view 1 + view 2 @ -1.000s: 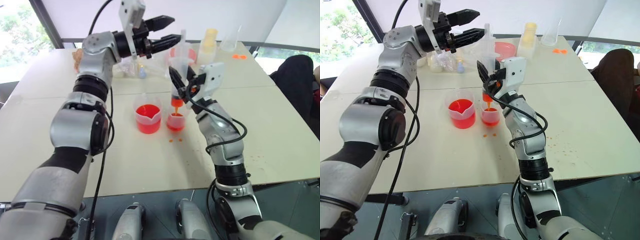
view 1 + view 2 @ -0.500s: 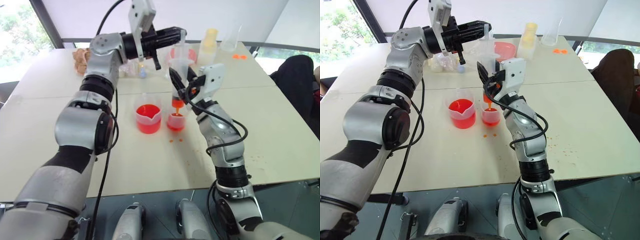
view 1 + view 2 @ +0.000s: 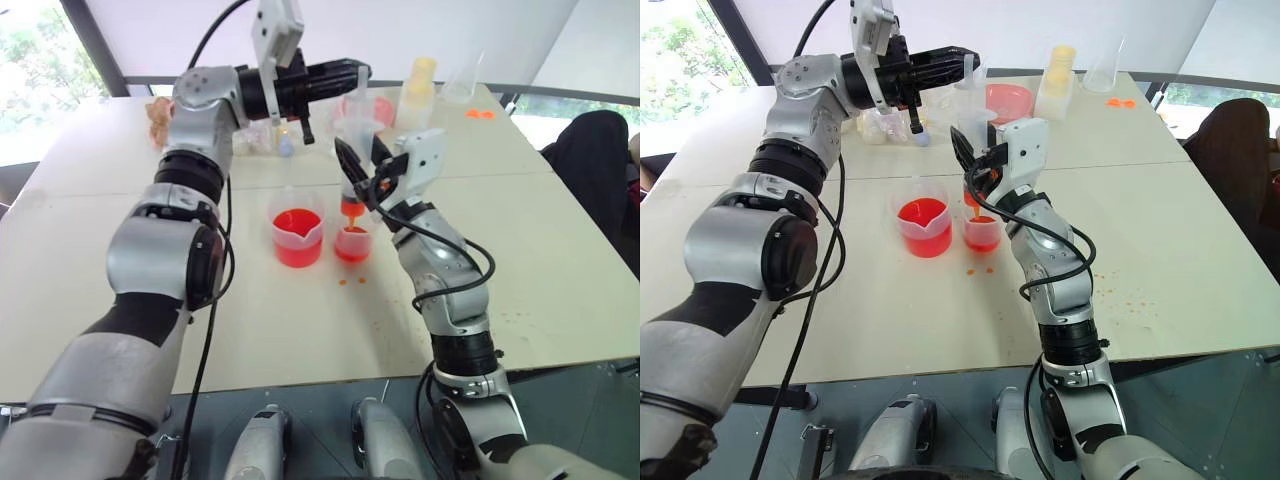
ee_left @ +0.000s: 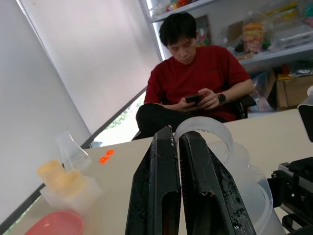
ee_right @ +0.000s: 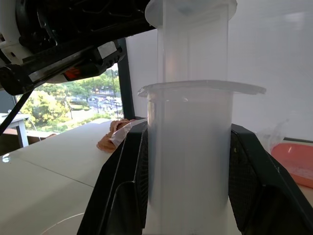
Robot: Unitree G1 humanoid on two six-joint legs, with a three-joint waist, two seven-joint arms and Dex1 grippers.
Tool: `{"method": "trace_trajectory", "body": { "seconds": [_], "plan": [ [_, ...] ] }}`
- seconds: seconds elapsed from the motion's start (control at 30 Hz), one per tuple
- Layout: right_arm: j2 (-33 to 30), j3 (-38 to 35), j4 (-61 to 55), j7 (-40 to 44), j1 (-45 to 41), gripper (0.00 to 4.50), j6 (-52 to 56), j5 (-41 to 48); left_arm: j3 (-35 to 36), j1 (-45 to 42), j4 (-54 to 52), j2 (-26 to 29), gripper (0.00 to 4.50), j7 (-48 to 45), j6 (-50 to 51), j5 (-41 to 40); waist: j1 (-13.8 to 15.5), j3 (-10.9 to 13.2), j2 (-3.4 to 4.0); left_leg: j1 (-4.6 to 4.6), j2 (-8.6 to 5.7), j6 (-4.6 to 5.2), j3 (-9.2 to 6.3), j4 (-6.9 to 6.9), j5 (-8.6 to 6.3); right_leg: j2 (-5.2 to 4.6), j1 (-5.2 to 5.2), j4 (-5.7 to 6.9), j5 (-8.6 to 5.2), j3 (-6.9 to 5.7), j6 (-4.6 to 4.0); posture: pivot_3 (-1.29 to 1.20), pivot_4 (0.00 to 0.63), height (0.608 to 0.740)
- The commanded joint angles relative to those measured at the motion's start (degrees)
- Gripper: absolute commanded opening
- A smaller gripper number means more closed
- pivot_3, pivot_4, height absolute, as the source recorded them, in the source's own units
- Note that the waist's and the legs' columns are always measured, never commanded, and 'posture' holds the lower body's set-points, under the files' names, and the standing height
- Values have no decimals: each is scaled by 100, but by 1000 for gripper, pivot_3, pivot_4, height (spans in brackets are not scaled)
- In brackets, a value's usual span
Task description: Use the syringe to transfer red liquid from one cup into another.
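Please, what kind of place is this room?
Probably a lab or office workroom used for robot trials: pale work tables carry plastic cups, a flask and bottles, storage shelves stand behind, and a seated person looks at a phone.

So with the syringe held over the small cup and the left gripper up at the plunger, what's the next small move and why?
Probably press the plunger down slowly with the left gripper. The right gripper holds the syringe upright, its orange tip just above the smaller cup, and the left gripper's fingers are shut at the plunger top. The red liquid is low in the barrel.
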Motion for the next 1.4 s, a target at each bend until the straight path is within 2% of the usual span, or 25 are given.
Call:
{"method": "trace_trajectory", "body": {
  "seconds": [0.03, 0.3, 0.73, 0.87, 1.1, 1.13, 1.23, 1.33, 1.4],
  "plan": [
    [-128, -204, -411, -14, -401, 1521, -38, 60, -222, 241, -107, -221, 66, -310, 135, 145, 2, 0, 0, 0, 0, 0, 0, 1, 0, 0, 1, 0, 0, 0, 0, 0, 150, 740],
    [-227, -278, -828, -115, -457, 1521, 302, 174, -294, 603, -280, -359, 66, -372, 263, 167, -1, 0, 0, 0, 0, 0, -3, 0, 0, 0, 1, -1, 0, -1, 0, 0, 150, 740],
    [-247, -328, -866, -152, -582, 1521, 429, 254, -471, 848, -485, -421, 66, -469, 362, 283, 1, 0, 0, 0, 0, 0, -5, 0, 0, 0, 1, -1, 0, -2, 0, 0, 150, 740],
    [-258, -316, -862, -154, -576, 1521, 437, 268, -250, 690, -451, -376, 1319, -416, 719, 65, 3, 0, 0, 0, 0, 0, -4, 1, 0, 0, 1, -1, 0, -2, 0, 0, 150, 740],
    [-284, -260, -918, -68, -520, 1521, 506, 248, -38, 572, -427, -214, 4297, 34, 712, -26, -13, 1, -3, 1, 2, 0, -6, 1, 0, 3, 3, -2, 0, -5, 0, 0, 150, 740],
    [-288, -259, -947, -52, -502, 1521, 541, 274, 27, 539, -432, -142, 4478, 142, 766, -63, -13, 1, -3, 1, 2, 0, -6, 1, 0, 3, 3, -1, 0, -5, 0, 0, 150, 740],
    [-118, -475, -1015, -227, -547, 1521, 826, 602, 344, 491, -667, 147, 4478, 213, 1287, -401, -19, 1, -2, 1, 2, 0, -6, 1, 0, 3, 3, -1, 0, -5, 0, 0, 150, 740],
    [296, -1395, -968, -918, -957, 1521, 1525, 1761, 395, 1020, -1880, 594, 4478, -270, 2458, -862, -100, 3, 2, 2, 10, 1, -15, -2, 0, 10, -12, 13, 0, 13, -1, 0, 150, 740],
    [127, -1892, -905, -1157, -1165, 1521, 1983, 2309, 221, 1590, -2966, 791, 4478, -396, 3129, -1063, -91, 3, 2, 3, 12, 0, -18, -3, 0, 10, -15, 40, 0, 16, -2, 0, 150, 740]
  ]
}}
